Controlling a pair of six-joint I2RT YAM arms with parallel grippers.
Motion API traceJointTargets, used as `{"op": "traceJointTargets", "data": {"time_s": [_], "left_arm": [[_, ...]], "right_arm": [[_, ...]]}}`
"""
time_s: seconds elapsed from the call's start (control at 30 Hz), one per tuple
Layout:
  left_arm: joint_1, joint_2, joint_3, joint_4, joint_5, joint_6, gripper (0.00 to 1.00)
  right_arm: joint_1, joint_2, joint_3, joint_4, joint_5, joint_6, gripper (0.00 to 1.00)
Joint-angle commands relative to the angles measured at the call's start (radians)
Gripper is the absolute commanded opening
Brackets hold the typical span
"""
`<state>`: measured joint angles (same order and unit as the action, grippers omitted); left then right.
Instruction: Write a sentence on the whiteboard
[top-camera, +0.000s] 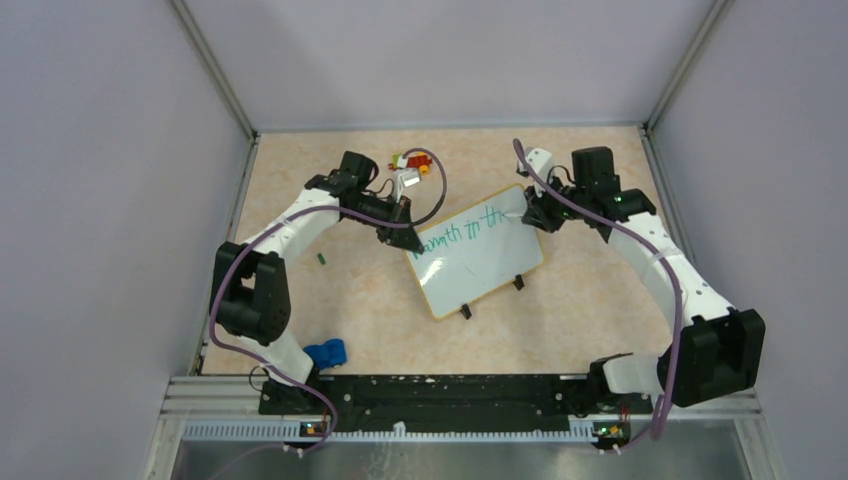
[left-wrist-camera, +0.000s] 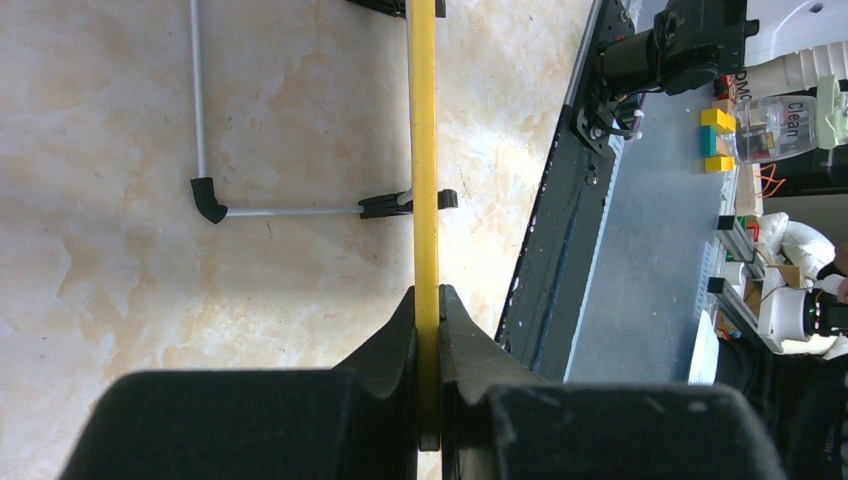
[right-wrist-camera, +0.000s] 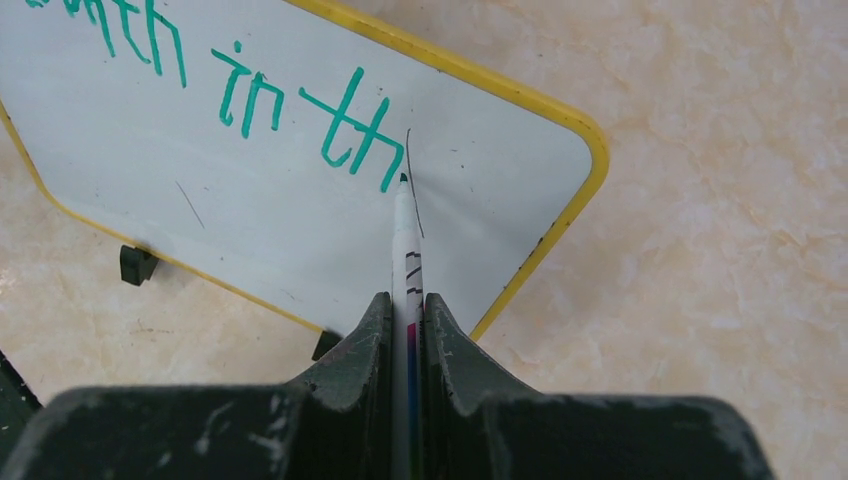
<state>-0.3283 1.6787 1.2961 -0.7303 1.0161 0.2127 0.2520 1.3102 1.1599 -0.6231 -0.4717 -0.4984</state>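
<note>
L gripper (left-wrist-camera: 428, 300) pinched tight on whiteboard (left-wrist-camera: 424, 150) yellow rim | R gripper (right-wrist-camera: 407, 300) pinched on marker (right-wrist-camera: 405, 235) | tip at end of green sentence (right-wrist-camera: 345, 135), reads "in th"

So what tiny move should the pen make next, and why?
Probably slide the thin white green-tipped marker slightly past the green handwritten lettering and start the next letter: its tip sits at the last "th", the small yellow-rimmed whiteboard has blank space there, and the left gripper clamps its rim.

Top camera looks down on the whole worktop (top-camera: 600, 300); both wrist cameras sit close, all three sharing the whiteboard (top-camera: 480, 262).
</note>
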Motion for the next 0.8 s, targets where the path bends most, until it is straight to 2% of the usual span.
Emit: {"op": "traceJointTargets", "data": {"time_s": [0.0, 0.33, 0.77], "left_arm": [[0.0, -0.001, 0.016, -0.027, 0.009, 0.033, 0.0], [0.0, 0.004, 0.017, -0.027, 0.009, 0.035, 0.0], [0.0, 0.008, 0.018, -0.026, 0.01, 0.033, 0.0]], "right_arm": [[-0.013, 0.005, 0.037, 0.04, 0.012, -0.017, 0.0], [-0.038, 0.027, 0.042, 0.059, 0.054, -0.029, 0.0], [-0.059, 0.05, 0.089, 0.054, 0.022, -0.02, 0.0]]}}
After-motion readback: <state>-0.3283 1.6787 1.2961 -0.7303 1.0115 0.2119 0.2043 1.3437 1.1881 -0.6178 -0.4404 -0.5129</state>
